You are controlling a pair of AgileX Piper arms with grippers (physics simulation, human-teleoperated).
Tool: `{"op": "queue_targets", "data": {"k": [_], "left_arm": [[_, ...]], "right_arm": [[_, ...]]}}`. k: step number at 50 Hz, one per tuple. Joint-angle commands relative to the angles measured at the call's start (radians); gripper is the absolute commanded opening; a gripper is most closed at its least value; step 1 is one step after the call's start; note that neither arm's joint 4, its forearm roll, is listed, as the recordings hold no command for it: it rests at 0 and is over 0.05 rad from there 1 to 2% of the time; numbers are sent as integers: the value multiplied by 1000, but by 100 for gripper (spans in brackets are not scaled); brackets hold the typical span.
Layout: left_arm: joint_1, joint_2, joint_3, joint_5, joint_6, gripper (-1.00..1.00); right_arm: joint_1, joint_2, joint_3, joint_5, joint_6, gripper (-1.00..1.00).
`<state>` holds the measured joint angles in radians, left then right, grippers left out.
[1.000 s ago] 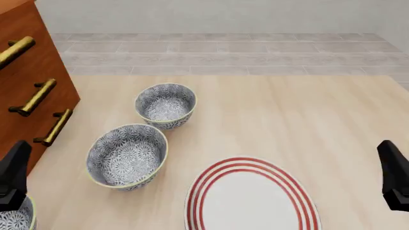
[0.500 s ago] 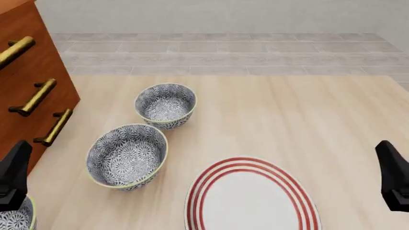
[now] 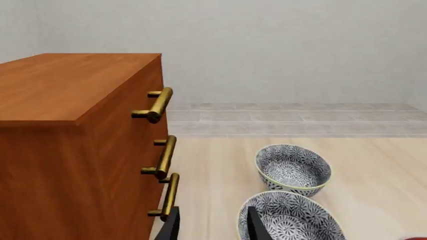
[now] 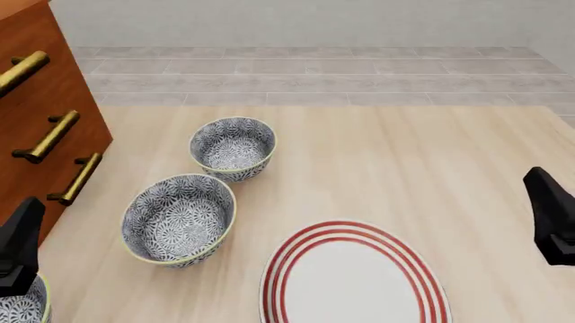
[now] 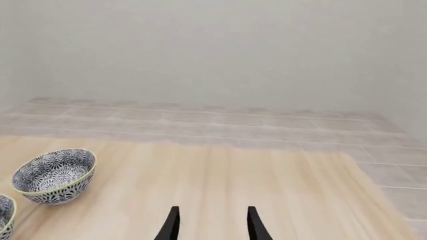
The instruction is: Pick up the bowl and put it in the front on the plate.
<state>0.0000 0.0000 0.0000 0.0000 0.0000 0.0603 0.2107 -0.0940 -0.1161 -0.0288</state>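
Note:
Three like bowls with blue-grey floral pattern stand on the table's left. The far bowl (image 4: 233,148) (image 3: 293,167) (image 5: 53,176) and the middle bowl (image 4: 178,219) (image 3: 291,220) are whole in view. The near bowl (image 4: 18,308) is cut off at the bottom-left corner, under my left gripper (image 4: 20,245) (image 3: 213,229). That gripper is open and holds nothing. The white plate (image 4: 355,282) with red rings lies at the front centre. My right gripper (image 4: 550,217) (image 5: 212,227) hangs open at the far right, well apart from plate and bowls.
A wooden cabinet (image 4: 45,121) (image 3: 67,150) with brass handles (image 4: 47,136) stands along the left edge, close to the bowls. Beyond the table's far edge lies a tiled floor (image 4: 314,74) and a pale wall.
In the front view my right gripper has crept a little upward and to the left. The left gripper, the bowls and the plate have stayed put.

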Motion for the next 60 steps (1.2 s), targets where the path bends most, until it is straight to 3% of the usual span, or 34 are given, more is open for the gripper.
{"op": "queue_targets", "data": {"k": [1,18,25,45,60], "left_arm": [[0,0,0,0,0,100],[0,0,0,0,0,100],[0,0,0,0,0,100],[0,0,0,0,0,100],[0,0,0,0,0,100]], "right_arm": [[48,176,-69,-99,-11,100],[98,347,-162,-141,-44,100],[156,464,-217,-177,-61,100],[253,716,-391,-180,-39,100],[340,862,-485,-188,-60,100]]}}
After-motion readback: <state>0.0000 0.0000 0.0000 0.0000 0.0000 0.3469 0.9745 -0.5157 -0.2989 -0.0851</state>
